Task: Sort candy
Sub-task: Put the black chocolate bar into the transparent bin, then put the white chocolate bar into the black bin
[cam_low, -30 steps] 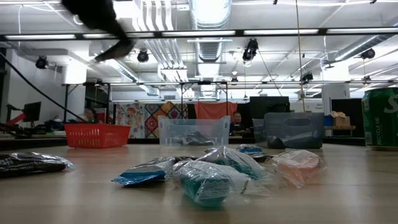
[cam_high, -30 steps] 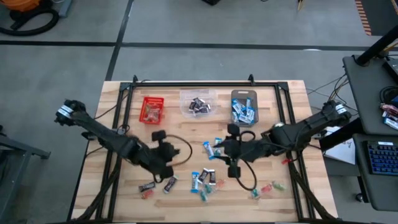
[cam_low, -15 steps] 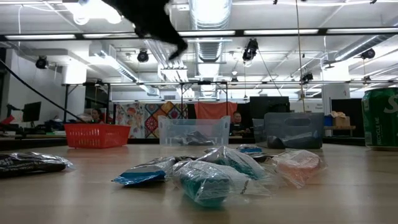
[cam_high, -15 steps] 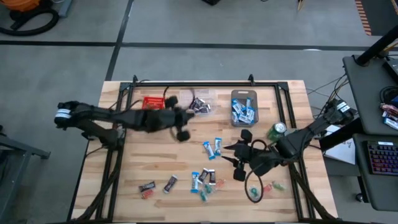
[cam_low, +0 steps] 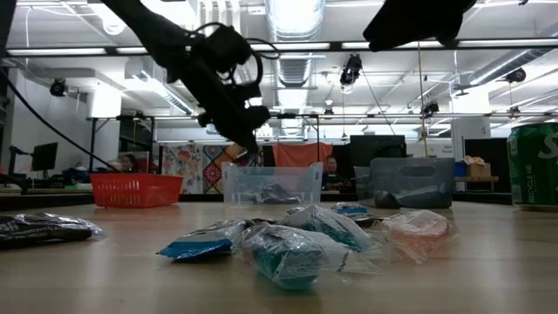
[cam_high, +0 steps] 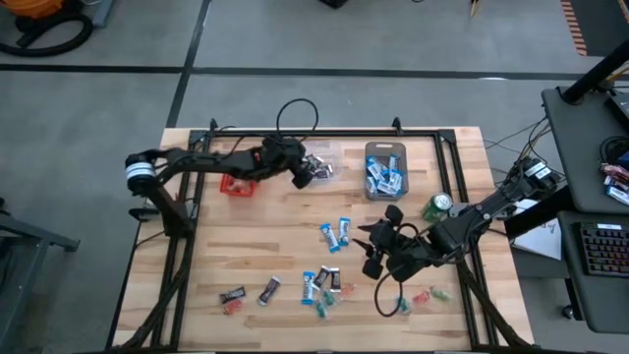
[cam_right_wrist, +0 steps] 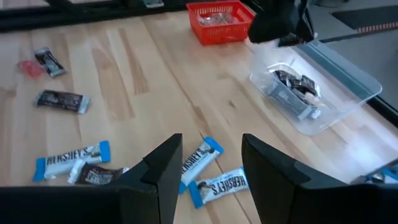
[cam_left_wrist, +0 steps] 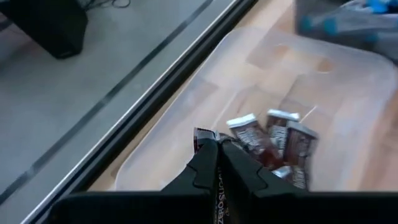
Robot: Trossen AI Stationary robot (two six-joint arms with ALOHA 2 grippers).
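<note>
- Candy lies mostly loose on the bench, in a cluster near the front edge, with two blue-and-white bars more to the middle.
- My left claw is pressed together on one dark candy bar, and I hold it just above the clear bin, where other dark bars already lie.
- I judge that the next move is only to release: the bin is directly under this claw, so no sideways travel seems needed.
- My right claw is spread and holds nothing; it hovers over the bench's right half.
- From the right claw, the two blue-and-white bars lie just ahead, their long axes running roughly across the line of its fingers.
- The right arm is clearly nearer to them than the left.
- The red bin and the grey bin stand on either side of the clear one.
</note>
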